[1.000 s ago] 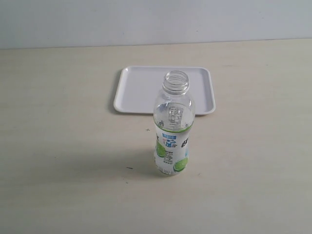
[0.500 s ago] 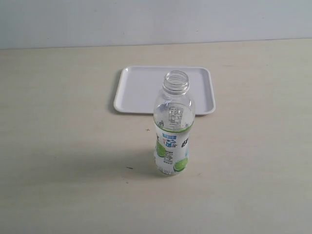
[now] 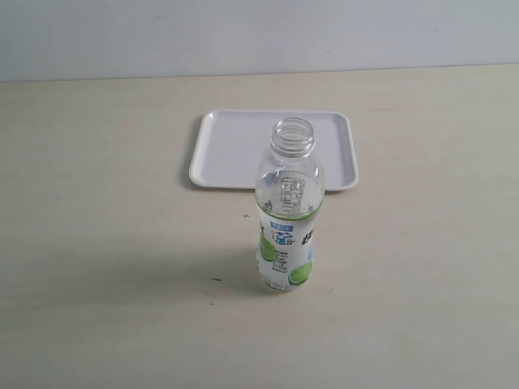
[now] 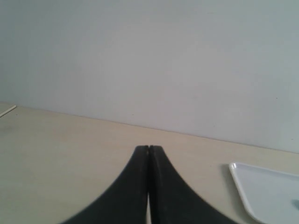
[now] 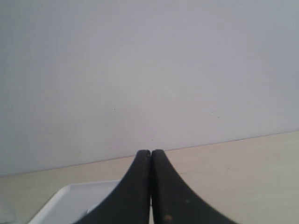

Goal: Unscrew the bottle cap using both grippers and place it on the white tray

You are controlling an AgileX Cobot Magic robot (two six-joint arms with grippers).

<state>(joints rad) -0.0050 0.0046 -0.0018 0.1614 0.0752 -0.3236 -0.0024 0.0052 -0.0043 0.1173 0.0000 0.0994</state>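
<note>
The clear bottle (image 3: 285,219) with its lime label stands upright at the middle of the table, its threaded neck open with no cap on it. The bottle cap is out of view in the exterior view. Behind the bottle lies the white tray (image 3: 235,146), with a small cap-like thing on it in the wrist views. Neither arm shows in the exterior view. My left gripper (image 4: 149,148) is shut with nothing between its fingers, the tray's corner (image 4: 261,186) off to one side. My right gripper (image 5: 150,152) is shut too, holding nothing, with a tray corner (image 5: 74,198) beside it.
The pale wooden table (image 3: 97,243) stretches around the bottle and tray, with a plain light wall (image 3: 243,32) behind it. A thin pale stick (image 4: 7,111) lies at the table's edge in the left wrist view.
</note>
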